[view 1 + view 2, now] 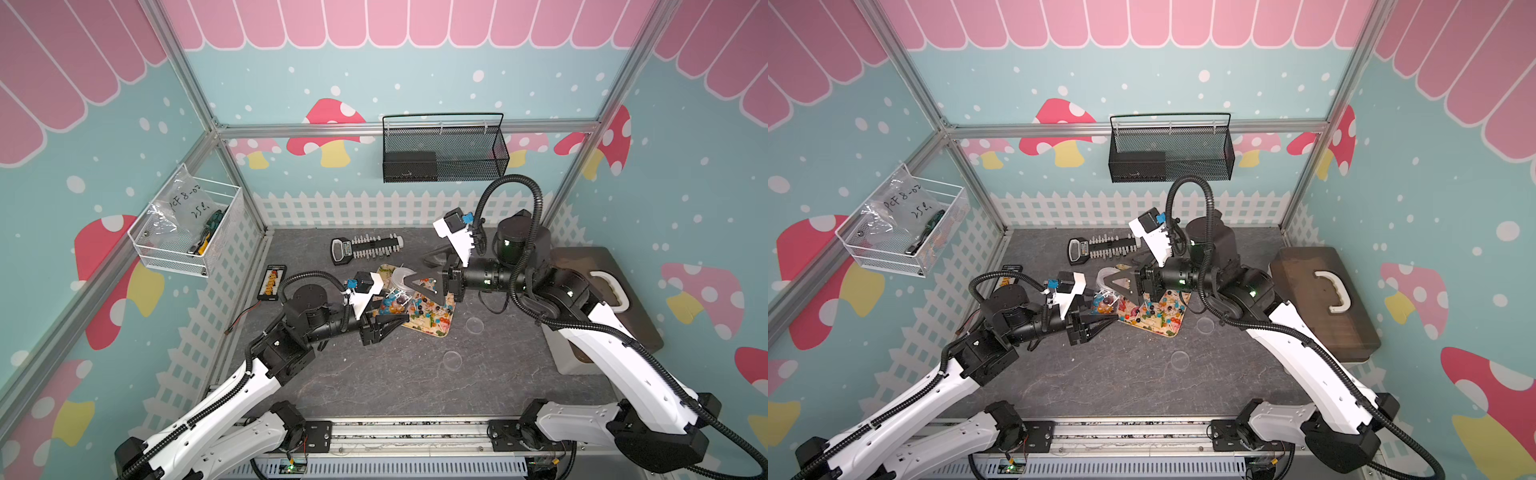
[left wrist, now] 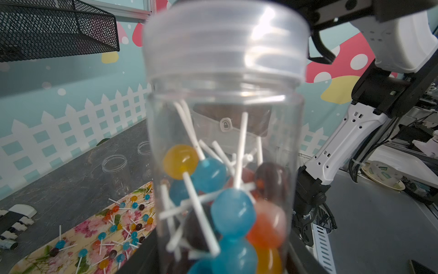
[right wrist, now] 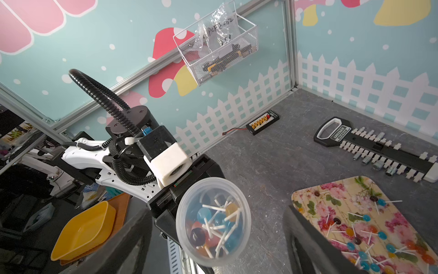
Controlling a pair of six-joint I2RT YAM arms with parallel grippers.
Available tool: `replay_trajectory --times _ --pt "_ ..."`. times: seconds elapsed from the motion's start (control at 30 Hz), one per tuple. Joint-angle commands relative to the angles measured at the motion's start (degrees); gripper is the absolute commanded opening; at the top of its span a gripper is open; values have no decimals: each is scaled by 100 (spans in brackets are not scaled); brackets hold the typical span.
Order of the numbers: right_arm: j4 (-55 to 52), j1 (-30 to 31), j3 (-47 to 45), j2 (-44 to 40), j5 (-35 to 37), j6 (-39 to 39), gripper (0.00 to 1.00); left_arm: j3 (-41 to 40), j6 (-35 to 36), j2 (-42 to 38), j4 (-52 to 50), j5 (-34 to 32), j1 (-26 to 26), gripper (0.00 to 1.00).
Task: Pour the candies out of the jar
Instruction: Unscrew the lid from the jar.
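Dark grey stone-patterned tabletop (image 1: 415, 386) is filling the floor of a booth with mushroom-print walls. Near its middle a rectangular floral tray (image 1: 441, 329) is lying flat. Tiny lollipop candies (image 3: 366, 217), round coloured heads on thin white sticks, are lying scattered across it.

Over the tray's 9 o'clock edge a clear cylindrical plastic jar (image 2: 222, 132) is standing roughly upright in a grip. More candies are piling in its lower half. A translucent screw lid (image 2: 225, 40) appears to be sitting on its neck.

The left gripper (image 1: 388, 309) is reaching in from 8 o'clock and pinching the jar's lower body, its jaws pressing the plastic on both sides. The right gripper (image 3: 216, 211) is reaching in from 3 o'clock and hovering at the lid with its jaws spread wide. In the right wrist view the lid is sitting between the two dark fingers with a gap on each side, so this gripper is grasping nothing.

Judging from this, the step in hand is uncapping this jar, not yet pouring. The next move is calling for the right jaws to close squarely on the lid and twist. The left grip has to stop the jar turning. After that, the left arm can tip the open mouth over the tray.
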Motion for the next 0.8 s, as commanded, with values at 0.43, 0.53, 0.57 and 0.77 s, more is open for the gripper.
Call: replay_trajectory --times 0.43,0.53,0.57,0.77 --pt "-324 226 496 454 -147 -164 63 8 97 -25 102 -31 30 60" --pt "-475 226 616 494 -159 -358 48 16 96 -28 88 -22 27 59" --pt "-483 226 626 503 -181 -395 44 17 96 -29 86 -21 30 59" --pt "-643 230 740 538 -221 -924 38 17 97 -55 70 26 29 59"
